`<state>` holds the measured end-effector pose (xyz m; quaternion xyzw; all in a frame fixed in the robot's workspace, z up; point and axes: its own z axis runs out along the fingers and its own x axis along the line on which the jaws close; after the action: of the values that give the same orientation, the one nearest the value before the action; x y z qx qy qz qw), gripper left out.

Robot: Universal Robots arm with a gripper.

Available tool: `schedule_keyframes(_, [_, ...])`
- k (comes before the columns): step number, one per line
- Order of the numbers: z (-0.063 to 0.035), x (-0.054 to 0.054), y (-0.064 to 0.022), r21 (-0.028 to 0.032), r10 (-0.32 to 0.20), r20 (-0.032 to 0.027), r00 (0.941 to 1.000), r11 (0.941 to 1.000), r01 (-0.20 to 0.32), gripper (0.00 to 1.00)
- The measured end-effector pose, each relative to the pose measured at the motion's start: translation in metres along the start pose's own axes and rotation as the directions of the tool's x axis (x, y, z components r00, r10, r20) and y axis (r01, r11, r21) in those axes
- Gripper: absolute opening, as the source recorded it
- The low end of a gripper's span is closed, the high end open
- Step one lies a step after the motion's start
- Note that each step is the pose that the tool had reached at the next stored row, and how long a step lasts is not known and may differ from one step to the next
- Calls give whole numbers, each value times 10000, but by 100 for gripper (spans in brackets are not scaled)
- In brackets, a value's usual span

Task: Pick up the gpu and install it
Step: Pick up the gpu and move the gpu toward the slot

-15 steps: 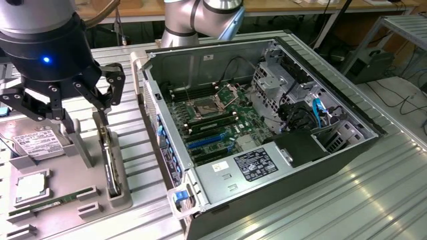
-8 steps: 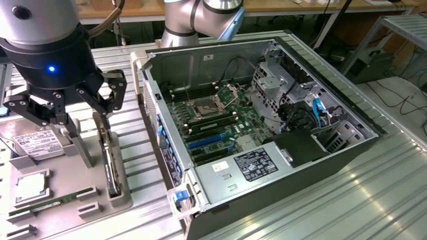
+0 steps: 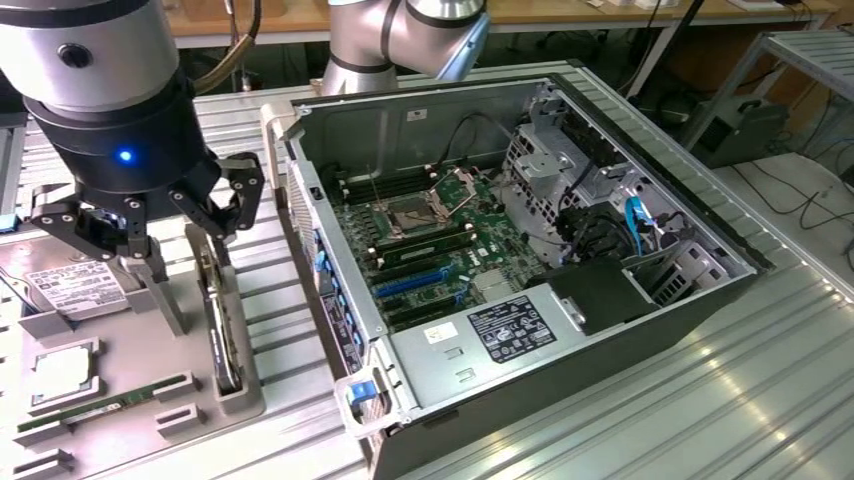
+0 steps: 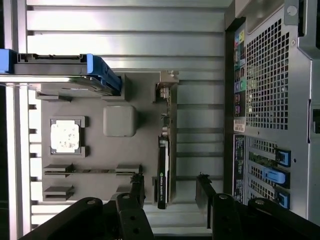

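At the exterior view's left edge, hard drive [image 3: 70,288]: silver with a white label, lying in its bay on the grey parts tray [image 3: 144,385]; the wrist view catches its blue side rails.
Processor chip [image 3: 62,370]: flat in a square pocket of the tray, just nearer the camera than the drive.
Memory stick [image 3: 83,408]: long, narrow and green, lying in a slot near the tray's front edge.
Grey post [image 3: 155,290]: standing upright on the tray, right under the black wrist body with its blue light.
Gripper [image 3: 167,222]: hanging low over the tray with the jaws spread wide and nothing yet gripped between the pads. In the wrist view one black fingertip [image 4: 137,186] sits on each side of the card, with a gap showing on both sides, so no contact that I can see.
Gpu [image 3: 224,330]: here's the prize, in the tray, standing on its long edge in a narrow slot at the tray's side nearest the computer. From the wrist [image 4: 163,172] it reads as a thin dark strip, with the silver bracket at the end away from the fingers.
Computer case [image 3: 721,235]: well to the exterior view's right, side panel off, lying open on the aluminium table [image 3: 761,390].
Motherboard [image 3: 441,250]: green, in full view inside the case, with the blue expansion slots [image 3: 407,285] bare and no card seated in them.
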<state>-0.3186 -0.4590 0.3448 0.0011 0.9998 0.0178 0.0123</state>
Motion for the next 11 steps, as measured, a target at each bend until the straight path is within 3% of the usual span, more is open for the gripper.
schedule_keyframes(11, [236, 0, -8, 0, 6, 0, 10000, 10000, -6, 54])
